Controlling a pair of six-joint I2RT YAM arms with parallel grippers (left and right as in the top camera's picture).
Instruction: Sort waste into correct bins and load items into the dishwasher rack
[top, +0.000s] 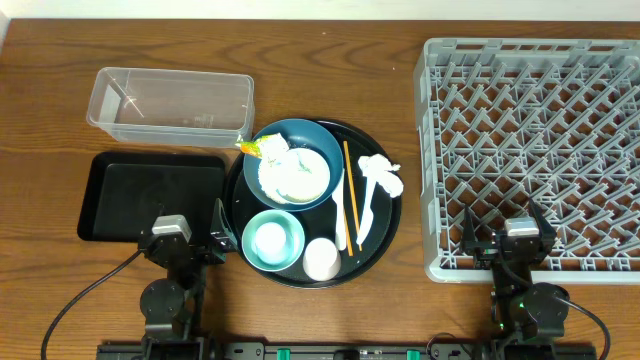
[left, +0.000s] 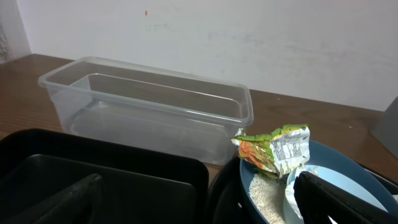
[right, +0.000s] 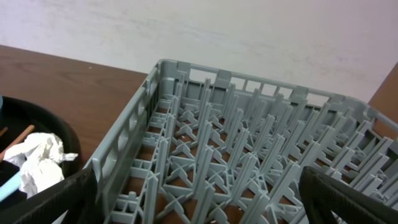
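Observation:
A round black tray (top: 385, 235) carries a dark-blue bowl (top: 300, 133) with a white bowl (top: 295, 176) in it. A mint-green bowl (top: 272, 240), a pale cup (top: 321, 258), wooden chopsticks (top: 347, 195), white cutlery (top: 362, 212) and a crumpled napkin (top: 380, 172) lie there too. The orange-green wrapper (left: 273, 149) rests on the blue bowl's rim, above loose rice (left: 267, 196). The clear tub (top: 170, 105) and black rectangular tray (top: 150, 195) sit at the left. My left gripper (top: 190, 222) is open over that tray's near edge. My right gripper (top: 507, 225) is open over the grey rack (top: 535, 150)'s near edge.
In the left wrist view the clear tub (left: 146, 102) stands empty behind the black tray (left: 93, 180). In the right wrist view the rack (right: 249, 137) fills the middle, with the napkin (right: 37, 158) at the left. The round black tray lies between the arms.

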